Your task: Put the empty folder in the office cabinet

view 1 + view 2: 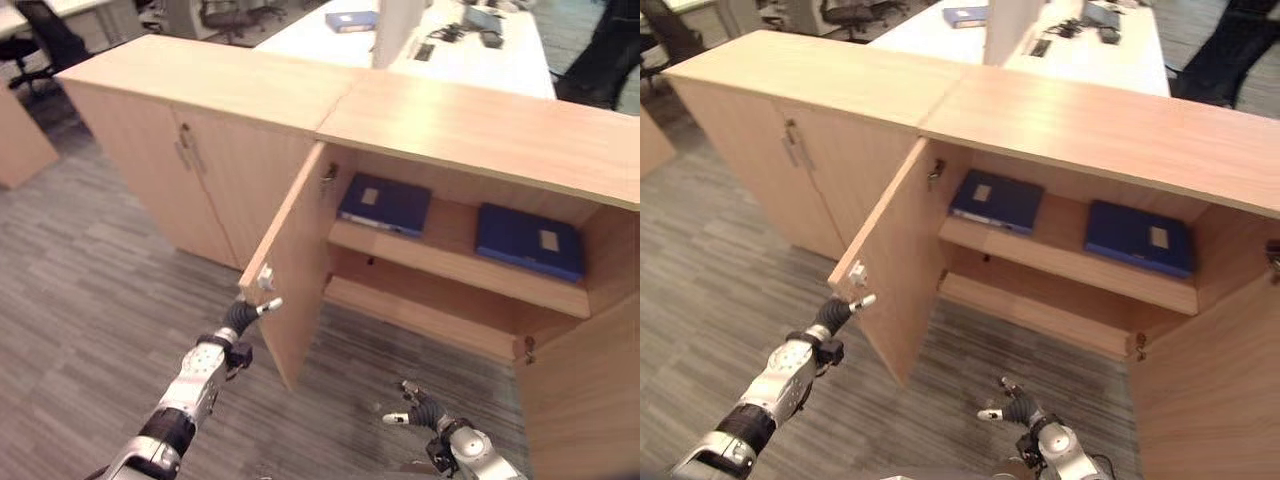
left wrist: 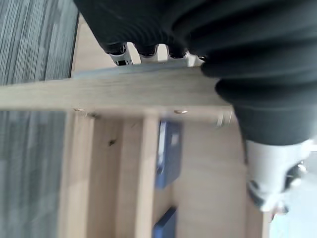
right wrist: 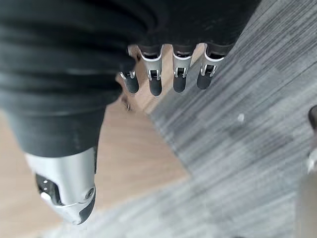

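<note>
Left hand [image 1: 243, 317] is at the free edge of the open left cabinet door [image 1: 295, 270], just below the door's small white fitting [image 1: 265, 277]. In its wrist view the fingers [image 2: 120, 57] reach over the door's edge and their tips are hidden behind it; cannot tell whether they grip or rest.

Office cabinet [image 1: 480, 130] stands with both doors swung out. On its upper shelf [image 1: 455, 262] lie two blue folders: one [image 1: 385, 203] at the left end, the other [image 1: 530, 240] at the right end, well apart, both flat. Cannot tell which is the empty one.

Right hand [image 1: 420, 408] hangs low over the grey carpet [image 1: 90, 300] in front of the cabinet, fingers [image 3: 155, 82] loosely spread and relaxed, holding nothing.

Behind the cabinet, a white desk [image 1: 310, 35] with another blue folder [image 1: 350, 20].
</note>
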You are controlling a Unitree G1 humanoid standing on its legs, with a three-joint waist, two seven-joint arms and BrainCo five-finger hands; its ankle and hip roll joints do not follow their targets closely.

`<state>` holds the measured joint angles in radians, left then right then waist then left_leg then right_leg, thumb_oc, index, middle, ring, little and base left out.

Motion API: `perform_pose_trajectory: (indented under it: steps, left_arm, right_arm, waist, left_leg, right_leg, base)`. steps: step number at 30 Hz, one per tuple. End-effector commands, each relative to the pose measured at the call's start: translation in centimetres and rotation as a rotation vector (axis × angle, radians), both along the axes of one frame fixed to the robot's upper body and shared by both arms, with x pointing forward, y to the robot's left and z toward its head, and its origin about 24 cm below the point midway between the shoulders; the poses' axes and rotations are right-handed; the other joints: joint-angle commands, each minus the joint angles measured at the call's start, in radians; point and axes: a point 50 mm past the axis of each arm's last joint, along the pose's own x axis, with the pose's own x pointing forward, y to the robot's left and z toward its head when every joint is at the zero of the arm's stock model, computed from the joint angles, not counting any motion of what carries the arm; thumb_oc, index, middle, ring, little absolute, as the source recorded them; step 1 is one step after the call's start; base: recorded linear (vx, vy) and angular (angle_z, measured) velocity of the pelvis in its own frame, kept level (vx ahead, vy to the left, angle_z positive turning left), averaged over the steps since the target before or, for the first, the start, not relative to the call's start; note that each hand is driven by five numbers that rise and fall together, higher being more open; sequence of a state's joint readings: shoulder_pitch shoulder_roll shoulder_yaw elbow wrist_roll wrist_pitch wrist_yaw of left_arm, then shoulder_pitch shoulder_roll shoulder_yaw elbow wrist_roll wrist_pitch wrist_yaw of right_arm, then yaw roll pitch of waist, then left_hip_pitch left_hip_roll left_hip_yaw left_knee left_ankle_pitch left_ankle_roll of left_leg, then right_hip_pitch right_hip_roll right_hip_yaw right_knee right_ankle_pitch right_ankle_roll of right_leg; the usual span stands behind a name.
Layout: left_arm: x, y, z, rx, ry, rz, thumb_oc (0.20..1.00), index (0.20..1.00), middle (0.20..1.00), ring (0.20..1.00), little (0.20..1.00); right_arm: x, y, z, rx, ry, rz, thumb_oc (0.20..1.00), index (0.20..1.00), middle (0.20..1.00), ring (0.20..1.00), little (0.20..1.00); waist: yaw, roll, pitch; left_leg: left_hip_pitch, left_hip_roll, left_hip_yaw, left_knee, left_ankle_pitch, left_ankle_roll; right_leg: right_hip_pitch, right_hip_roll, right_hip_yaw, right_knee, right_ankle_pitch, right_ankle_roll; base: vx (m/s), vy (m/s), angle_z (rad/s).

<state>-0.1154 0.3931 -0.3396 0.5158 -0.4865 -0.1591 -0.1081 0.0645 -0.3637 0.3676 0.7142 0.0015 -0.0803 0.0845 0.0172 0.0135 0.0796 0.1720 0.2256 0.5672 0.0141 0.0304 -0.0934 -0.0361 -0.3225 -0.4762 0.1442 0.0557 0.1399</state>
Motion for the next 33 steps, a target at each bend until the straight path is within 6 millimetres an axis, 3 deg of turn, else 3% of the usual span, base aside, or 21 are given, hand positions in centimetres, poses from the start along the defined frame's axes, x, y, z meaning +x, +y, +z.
perform_pose_trajectory:
  steps: [1,5,7,8,10,11,12,13,14,15,18,19,22,23,25,27,33]
  left_arm:
    - [2.3,-5.9,4.1,-0.046,-0.182,-0.344,1.0,1.0,1.0,1.0,1.0]
    - [1.7,-8.3,3.5,-0.05,-0.164,-0.428,1.0,1.0,1.0,1.0,1.0]
    - [1.9,-8.7,3.4,-0.049,-0.161,-0.423,1.0,1.0,1.0,1.0,1.0]
    - [2.7,-9.6,2.8,-0.031,-0.136,-0.397,1.0,1.0,1.0,1.0,1.0]
    - [2.7,-9.6,2.8,-0.032,-0.138,-0.397,1.0,1.0,1.0,1.0,1.0]
    - [3.7,-8.5,2.0,0.02,-0.11,-0.289,1.0,1.0,1.0,1.0,1.0]
    - [3.8,-8.5,2.1,0.02,-0.112,-0.289,1.0,1.0,1.0,1.0,1.0]
    - [4.4,-7.6,2.0,0.038,-0.102,-0.237,1.0,1.0,1.0,1.0,1.0]
    - [5.5,-5.3,1.9,0.065,-0.082,-0.125,1.0,1.0,1.0,1.0,1.0]
    - [5.9,-4.8,2.1,0.064,-0.08,-0.099,1.0,1.0,1.0,1.0,1.0]
    - [6.7,-3.4,2.7,0.07,-0.094,-0.038,1.0,1.0,1.0,1.0,1.0]
    - [8.1,-0.9,4.0,0.098,-0.108,0.043,1.0,1.0,1.0,1.0,1.0]
    - [9.6,4.3,6.3,0.197,-0.129,0.18,1.0,1.0,1.0,1.0,1.0]
    - [9.8,7.3,7.5,0.241,-0.132,0.265,1.0,1.0,1.0,1.0,1.0]
    - [9.4,9.9,8.5,0.279,-0.154,0.342,1.0,1.0,1.0,1.0,1.0]
    - [8.2,9.6,7.5,0.182,-0.184,0.357,1.0,1.0,1.0,1.0,1.0]
    - [3.9,2.3,2.0,0.057,-0.116,0.112,1.0,1.0,1.0,1.0,1.0]
  right_arm:
    - [0.6,1.2,0.3,0.011,-0.037,0.061,1.0,1.0,1.0,1.0,1.0]
    - [1.1,0.5,0.7,0.003,-0.059,0.061,1.0,1.0,1.0,1.0,1.0]
    - [1.3,0.2,0.9,0.002,-0.066,0.049,1.0,1.0,1.0,1.0,1.0]
    - [1.0,-0.4,1.0,-0.003,-0.063,0.033,1.0,1.0,1.0,1.0,1.0]
    - [1.0,-0.5,1.0,-0.004,-0.064,0.033,1.0,1.0,1.0,1.0,1.0]
    - [1.1,-1.0,1.1,-0.03,-0.058,0.056,1.0,1.0,1.0,1.0,1.0]
    - [1.2,-1.1,1.1,-0.031,-0.06,0.057,1.0,1.0,1.0,1.0,1.0]
    - [1.3,-1.4,1.2,-0.046,-0.057,0.063,1.0,1.0,1.0,1.0,1.0]
    - [0.8,-1.9,0.9,-0.066,-0.028,0.067,1.0,1.0,1.0,1.0,1.0]
    - [0.6,-2.2,0.8,-0.072,-0.018,0.068,1.0,1.0,1.0,1.0,1.0]
    - [0.6,-2.6,0.7,-0.086,-0.009,0.061,1.0,1.0,1.0,1.0,1.0]
    - [0.9,-3.2,0.8,-0.103,-0.012,0.046,1.0,1.0,1.0,1.0,1.0]
    - [1.6,-3.6,1.2,-0.101,-0.031,0.038,1.0,1.0,1.0,1.0,1.0]
    - [1.4,-3.6,1.3,-0.086,-0.033,0.042,1.0,1.0,1.0,1.0,1.0]
    - [0.9,-3.8,1.1,-0.086,-0.022,0.045,1.0,1.0,1.0,1.0,1.0]
    - [-0.2,-3.3,0.2,-0.071,0.022,0.019,1.0,1.0,1.0,1.0,1.0]
    - [-0.9,-2.3,-0.5,-0.039,0.042,-0.029,1.0,1.0,1.0,1.0,1.0]
  waist:
    - [-0.068,-0.005,-0.016]
    - [-0.126,0.064,-0.011]
    - [-0.145,0.076,-0.005]
    - [-0.19,0.081,0.005]
    - [-0.188,0.082,0.007]
    - [-0.206,0.072,0.022]
    - [-0.204,0.074,0.024]
    - [-0.199,0.063,0.024]
    - [-0.191,0.037,0.016]
    - [-0.189,0.026,0.013]
    - [-0.181,0.018,0.006]
    - [-0.16,0.006,0.006]
    - [-0.151,0.006,0.018]
    - [-0.167,0.011,0.013]
    - [-0.18,0.006,-0.008]
    - [-0.17,-0.016,-0.028]
    - [-0.128,-0.028,-0.035]
  left_leg:
    - [-0.096,-0.046,-0.081,-0.04,0.01,-0.018]
    - [-0.075,0.005,-0.077,-0.036,0.058,-0.06]
    - [-0.067,0.021,-0.07,-0.032,0.066,-0.069]
    - [-0.064,0.074,-0.037,0.003,0.098,-0.097]
    - [-0.063,0.076,-0.035,0.005,0.097,-0.098]
    - [-0.069,0.103,-0.09,0.091,0.139,-0.118]
    - [-0.068,0.105,-0.089,0.094,0.138,-0.119]
    - [-0.081,0.082,-0.149,0.107,0.139,-0.11]
    - [-0.094,0.013,-0.247,0.085,0.067,-0.081]
    - [-0.097,-0.009,-0.272,0.068,0.032,-0.07]
    - [-0.111,-0.032,-0.31,0.048,0.018,-0.063]
    - [-0.165,-0.087,-0.434,0.019,0.018,-0.057]
    - [-0.208,-0.116,-0.556,-0.002,0.03,-0.058]
    - [-0.176,-0.105,-0.545,-0.036,0.027,-0.057]
    - [-0.127,-0.1,-0.49,-0.065,0.016,-0.046]
    - [-0.081,-0.112,-0.419,-0.085,-0.002,-0.028]
    - [-0.06,-0.148,-0.397,-0.092,-0.034,0.012]
  right_leg:
    - [0.102,-0.004,0.087,-0.133,0.025,0.097]
    - [0.127,0.067,0.137,-0.167,-0.038,0.064]
    - [0.124,0.083,0.154,-0.163,-0.05,0.056]
    - [0.121,0.12,0.196,-0.164,-0.073,0.037]
    - [0.121,0.122,0.198,-0.164,-0.073,0.037]
    - [0.114,0.162,0.268,-0.162,-0.091,0.018]
    - [0.113,0.164,0.27,-0.16,-0.092,0.017]
    - [0.101,0.17,0.303,-0.161,-0.087,0.013]
    - [0.102,0.171,0.363,-0.168,-0.089,0.018]
    - [0.106,0.167,0.386,-0.168,-0.09,0.02]
    - [0.102,0.174,0.421,-0.172,-0.088,0.023]
    - [0.116,0.192,0.489,-0.174,-0.093,0.024]
    - [0.117,0.221,0.591,-0.169,-0.099,0.031]
    - [0.113,0.233,0.641,-0.169,-0.101,0.041]
    - [0.104,0.231,0.691,-0.164,-0.099,0.055]
    - [0.09,0.214,0.713,-0.158,-0.084,0.076]
    - [0.066,0.18,0.676,-0.111,-0.073,0.095]
  base:
    - [0.0,-0.215,-0.23]
    - [-0.02,-0.218,-0.66]
    - [-0.01,-0.189,-0.24]
    - [-0.02,-0.208,-0.45]
    - [0.02,-0.146,-0.58]
    - [0.06,-0.14,-0.89]
    - [0.07,-0.185,-1.14]
    - [0.13,-0.125,-1.89]
    - [0.19,-0.132,-1.78]
    - [0.18,-0.086,-1.62]
    - [0.2,-0.016,-0.95]
    - [0.31,-0.021,-0.7]
    - [0.25,0.026,-1.53]
    - [0.19,0.142,-2.41]
    - [0.2,0.19,-1.93]
    - [0.12,0.192,-1.24]
    - [-0.02,0.11,-0.25]
